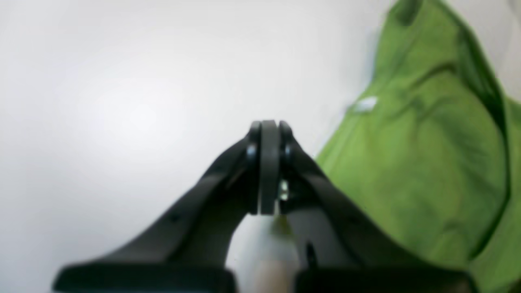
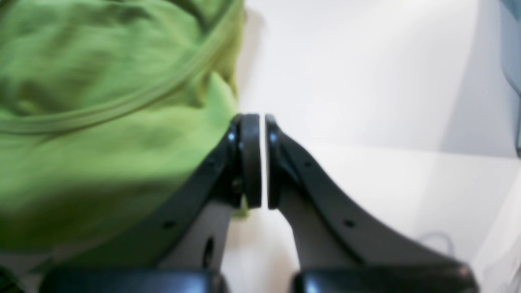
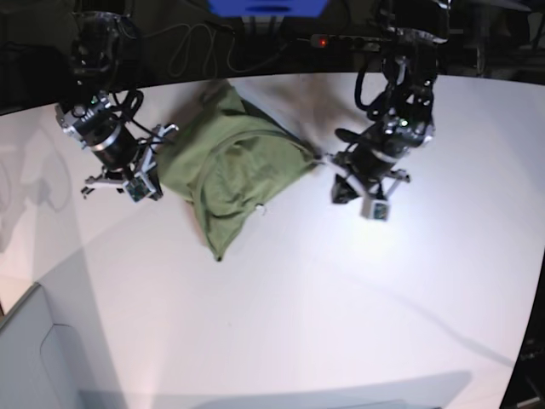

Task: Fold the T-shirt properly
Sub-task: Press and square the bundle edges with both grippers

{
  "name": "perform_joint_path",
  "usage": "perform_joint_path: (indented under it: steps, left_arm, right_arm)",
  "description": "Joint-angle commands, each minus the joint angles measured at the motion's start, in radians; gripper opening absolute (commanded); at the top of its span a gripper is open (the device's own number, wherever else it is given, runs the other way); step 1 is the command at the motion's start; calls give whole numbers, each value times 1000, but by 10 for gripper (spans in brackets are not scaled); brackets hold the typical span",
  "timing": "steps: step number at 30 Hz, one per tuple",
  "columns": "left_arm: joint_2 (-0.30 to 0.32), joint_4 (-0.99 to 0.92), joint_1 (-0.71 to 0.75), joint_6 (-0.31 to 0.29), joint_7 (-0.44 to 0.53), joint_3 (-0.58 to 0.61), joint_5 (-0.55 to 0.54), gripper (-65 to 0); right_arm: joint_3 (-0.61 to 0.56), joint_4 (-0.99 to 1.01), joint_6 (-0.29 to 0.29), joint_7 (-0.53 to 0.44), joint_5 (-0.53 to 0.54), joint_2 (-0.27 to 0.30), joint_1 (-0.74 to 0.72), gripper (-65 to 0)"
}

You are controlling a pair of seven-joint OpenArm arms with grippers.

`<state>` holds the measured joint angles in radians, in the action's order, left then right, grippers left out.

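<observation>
The green T-shirt (image 3: 230, 170) lies crumpled in a rough bundle on the white table (image 3: 341, 298), left of centre. My left gripper (image 3: 330, 160) is at the bundle's right corner. In the left wrist view its pads (image 1: 268, 126) are pressed together, with the T-shirt (image 1: 427, 162) lying to the right. A blurred bit of green shows below the pads, and I cannot tell whether cloth is pinched. My right gripper (image 3: 163, 136) is at the bundle's left edge. In the right wrist view it (image 2: 262, 118) stands shut to a hairline gap and empty, with the T-shirt (image 2: 101, 122) just to its left.
A grey bin (image 3: 34, 358) stands at the front left corner of the table. Cables (image 3: 204, 43) and a blue object (image 3: 268, 7) lie along the dark back edge. The table's edge curves down the far right.
</observation>
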<state>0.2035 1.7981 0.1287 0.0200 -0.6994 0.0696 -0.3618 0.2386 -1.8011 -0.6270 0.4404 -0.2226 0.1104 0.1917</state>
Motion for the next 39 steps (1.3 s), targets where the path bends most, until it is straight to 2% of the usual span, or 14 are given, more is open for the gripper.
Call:
perform_joint_path:
  steps: [1, 5, 10, 17, 23, 27, 29, 33, 35, 39]
  left_arm:
    - [-31, 32, 35, -16, 17, -9, -15, -650]
    - [-111, 22, 157, -18, 47, -32, -6, -650]
    - [-149, -151, 170, -13, 151, 11, -6, -650]
    - [-154, -317, 48, -12, 263, 95, -9, -650]
    - [-177, -358, -73, -12, 261, 101, -6, -650]
    - [-164, -307, -87, -12, 260, 101, -13, -650]
    - [-161, -240, -73, -12, 260, 100, -13, -650]
    - [-120, -77, -21, -12, 260, 62, -9, -650]
    - [-106, 4, 15, -12, 258, 9, -6, -650]
    - [-71, 68, 87, -12, 258, -153, -12, -650]
  right_arm:
    - [3, 10, -15, -22, 13, 5, -22, -645]
    - [2, 99, -17, -25, 13, 18, -76, -645]
    - [-3, 154, -17, -27, 13, 18, -100, -645]
    - [-6, 156, -17, -30, 13, 12, -25, -645]
    - [2, 152, -17, -30, 13, 12, 38, -645]
    - [54, 123, -17, -32, 13, 16, 55, -646]
    - [117, 71, -17, -32, 13, 10, 61, -646]
    - [155, -56, -17, -22, 13, -10, 81, -646]
    - [146, -142, -17, -24, 15, -15, 119, -646]
    - [38, -246, -17, -27, 15, -79, 196, -646]
